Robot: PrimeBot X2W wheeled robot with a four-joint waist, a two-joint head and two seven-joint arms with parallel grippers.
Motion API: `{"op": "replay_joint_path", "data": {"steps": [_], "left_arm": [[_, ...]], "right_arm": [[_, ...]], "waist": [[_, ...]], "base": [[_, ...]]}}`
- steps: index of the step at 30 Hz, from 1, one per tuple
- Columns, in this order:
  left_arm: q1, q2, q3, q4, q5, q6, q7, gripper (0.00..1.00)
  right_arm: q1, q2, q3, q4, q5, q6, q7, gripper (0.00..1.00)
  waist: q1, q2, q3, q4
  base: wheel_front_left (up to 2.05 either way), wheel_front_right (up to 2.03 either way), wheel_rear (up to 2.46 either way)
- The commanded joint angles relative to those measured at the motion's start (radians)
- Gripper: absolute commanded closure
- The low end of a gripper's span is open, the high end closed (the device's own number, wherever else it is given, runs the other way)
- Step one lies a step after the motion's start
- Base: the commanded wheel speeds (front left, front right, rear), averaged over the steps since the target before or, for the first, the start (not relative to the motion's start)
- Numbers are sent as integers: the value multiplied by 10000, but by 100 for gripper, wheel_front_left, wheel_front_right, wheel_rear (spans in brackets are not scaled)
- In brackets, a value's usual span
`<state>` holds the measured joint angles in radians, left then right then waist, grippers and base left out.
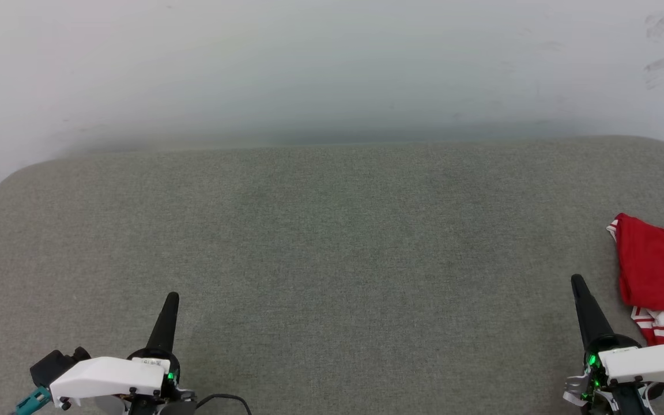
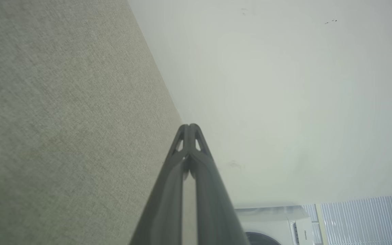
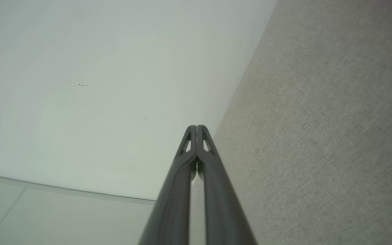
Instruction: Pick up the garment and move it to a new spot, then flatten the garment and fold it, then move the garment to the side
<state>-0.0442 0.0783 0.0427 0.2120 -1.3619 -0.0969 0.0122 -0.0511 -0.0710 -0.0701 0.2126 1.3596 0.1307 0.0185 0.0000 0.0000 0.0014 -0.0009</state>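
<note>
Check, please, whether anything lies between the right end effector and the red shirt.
Nothing visible does. The right end effector, shut and empty, sits just left of the folded shirt in the head view, with only bare grey cushion between them. The shirt runs past the picture's right edge, so its far side cannot be judged.

Table (image 1: 332,259): grey woven cloth, matt, coarse. Shirt (image 1: 657,271): soft red cloth, matt, creased. Left gripper (image 1: 172,297), right gripper (image 1: 577,280): smooth dark matt plastic, white plastic covers (image 1: 107,373) w/ slight sheen. Wall (image 1: 332,69): matt, scuffed.
</note>
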Motion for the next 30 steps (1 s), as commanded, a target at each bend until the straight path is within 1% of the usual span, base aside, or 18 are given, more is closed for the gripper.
{"op": "replay_joint_path", "data": {"steps": [1, 11, 12, 30], "left_arm": [[-188, 3, 59, -16, -209, -56, 61, 100], [-346, -16, 169, 94, -1030, -161, 291, 100], [-397, -21, 195, 128, -1270, -187, 362, 100], [-639, -57, 378, 296, -2491, -338, 713, 100]], "right_arm": [[-198, -51, -21, -8, 223, 1, 57, 100], [-353, -32, -69, 91, 1033, 1, 278, 100], [-371, -27, -84, 120, 1261, 1, 343, 100], [-591, 11, -165, 283, 2464, 0, 699, 100]], "waist": [[0, 0, 0, 1], [0, 0, 5, 3], [0, 0, 7, 4], [0, 0, 15, 8]], "base": [[0, 0, 0], [0, 0, 0], [0, 0, 0], [0, 0, 0]]}}
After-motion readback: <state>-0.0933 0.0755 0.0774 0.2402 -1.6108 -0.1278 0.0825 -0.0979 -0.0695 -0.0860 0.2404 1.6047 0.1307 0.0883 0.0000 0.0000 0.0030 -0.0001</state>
